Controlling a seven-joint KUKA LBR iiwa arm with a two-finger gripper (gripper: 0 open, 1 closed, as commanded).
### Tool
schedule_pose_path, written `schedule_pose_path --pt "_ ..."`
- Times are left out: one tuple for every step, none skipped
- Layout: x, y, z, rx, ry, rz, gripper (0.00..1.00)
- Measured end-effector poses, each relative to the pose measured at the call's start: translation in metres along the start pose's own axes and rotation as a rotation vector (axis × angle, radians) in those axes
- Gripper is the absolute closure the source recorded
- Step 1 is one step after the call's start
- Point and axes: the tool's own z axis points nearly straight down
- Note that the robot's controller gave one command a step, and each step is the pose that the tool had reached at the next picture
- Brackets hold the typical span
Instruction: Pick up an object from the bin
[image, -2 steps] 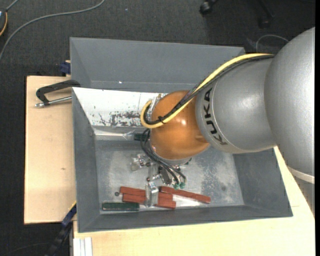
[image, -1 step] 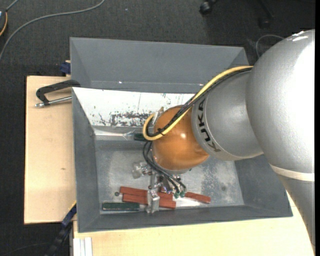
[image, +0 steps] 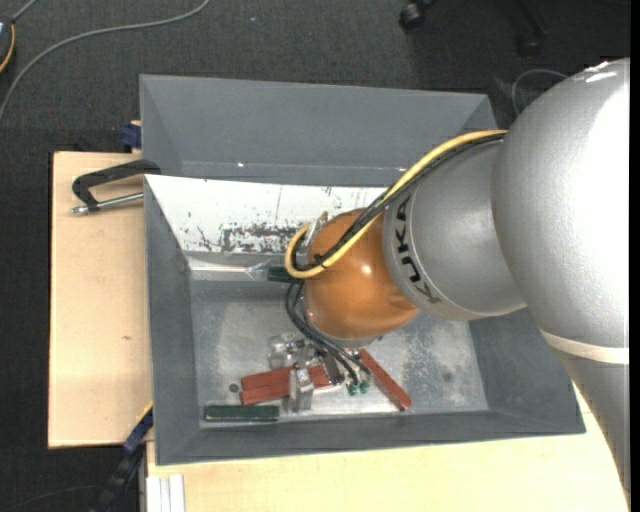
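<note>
Grey metal bin (image: 168, 330), floor speckled. Front-left corner of floor: dark bar (image: 242, 412), flat, lying along front wall. Just behind it: small dark bit (image: 234, 389). Next right: red-brown block (image: 262, 385), flat on floor near front wall. On its right end: gripper (image: 300, 380), down at floor level, touching it. Clenched or released: cannot tell, metal parts overlap the red-brown block. Right of gripper: red stick (image: 388, 380), slanting toward front wall. Above: orange cover (image: 350, 290), then arm (image: 470, 240) coming in over right wall.
</note>
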Motion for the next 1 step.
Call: schedule_pose_path --pt "-0.0299 -0.0061 -0.1714 0.001 -0.014 -0.05 1.0"
